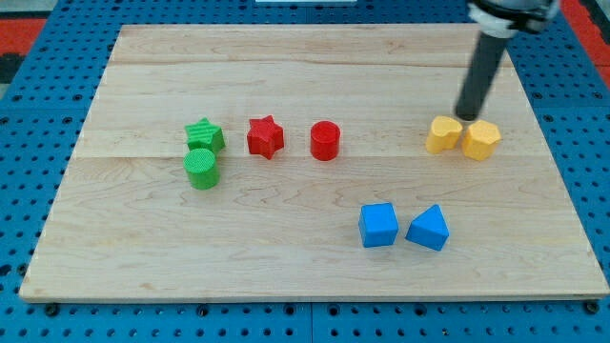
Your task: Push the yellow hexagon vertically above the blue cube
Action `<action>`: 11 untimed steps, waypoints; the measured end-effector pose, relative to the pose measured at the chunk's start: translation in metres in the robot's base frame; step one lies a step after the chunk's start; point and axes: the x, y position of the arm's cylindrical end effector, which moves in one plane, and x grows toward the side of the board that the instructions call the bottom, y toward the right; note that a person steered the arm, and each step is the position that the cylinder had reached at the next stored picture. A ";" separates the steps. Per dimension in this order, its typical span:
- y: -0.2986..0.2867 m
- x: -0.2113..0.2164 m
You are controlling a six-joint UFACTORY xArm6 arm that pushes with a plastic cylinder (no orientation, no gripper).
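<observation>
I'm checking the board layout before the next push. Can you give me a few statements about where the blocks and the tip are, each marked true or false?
1. My tip sits just above the gap between the two yellow blocks. True.
2. The yellow hexagon lies at the view's left of the blue cube. False: it is up and to the right.
3. The green star touches the green cylinder. True.
4. The red cylinder touches the red star. False: they stand apart.

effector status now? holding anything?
No claw on this arm, only a rod: nothing held. My tip sits just above the gap between the yellow hexagon and the other yellow block, apparently touching neither.
</observation>
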 end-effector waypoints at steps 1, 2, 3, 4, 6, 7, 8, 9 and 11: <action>0.026 0.025; -0.032 0.025; -0.074 0.025; -0.064 0.029; -0.062 0.038; -0.062 0.042; -0.017 0.062; -0.048 0.073; -0.142 0.080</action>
